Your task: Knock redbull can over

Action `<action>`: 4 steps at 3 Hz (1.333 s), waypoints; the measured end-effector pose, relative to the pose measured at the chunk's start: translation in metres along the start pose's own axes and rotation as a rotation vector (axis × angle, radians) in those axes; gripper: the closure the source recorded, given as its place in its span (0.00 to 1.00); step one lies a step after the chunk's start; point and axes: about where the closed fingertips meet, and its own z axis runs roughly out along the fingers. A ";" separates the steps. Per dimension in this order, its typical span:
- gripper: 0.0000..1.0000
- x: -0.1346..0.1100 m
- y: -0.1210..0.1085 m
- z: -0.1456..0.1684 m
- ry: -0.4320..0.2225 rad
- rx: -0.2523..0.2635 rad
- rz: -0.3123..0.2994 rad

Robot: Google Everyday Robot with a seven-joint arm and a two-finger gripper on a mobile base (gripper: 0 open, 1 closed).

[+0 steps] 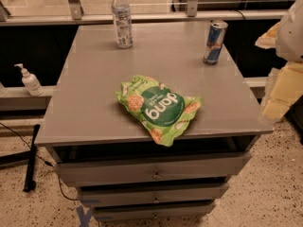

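Note:
The redbull can (215, 41), blue and silver with a silver top, stands upright near the far right corner of the grey cabinet top (85, 103). My gripper (280, 94) shows as a pale yellowish and white shape at the right edge of the camera view. It is off the table's right side, nearer the camera than the can and well apart from it. Nothing is seen in it.
A clear water bottle (122, 18) with a white cap stands at the far middle-left. A green snack bag (158, 109) lies near the front edge, overhanging it. Drawers (151, 174) sit below. A pump bottle (29, 79) stands on a ledge at left.

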 end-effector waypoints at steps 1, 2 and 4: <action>0.00 0.000 0.000 0.000 0.000 0.000 0.000; 0.00 0.000 -0.003 0.000 -0.016 0.009 0.007; 0.00 0.008 -0.092 0.040 -0.236 0.145 0.076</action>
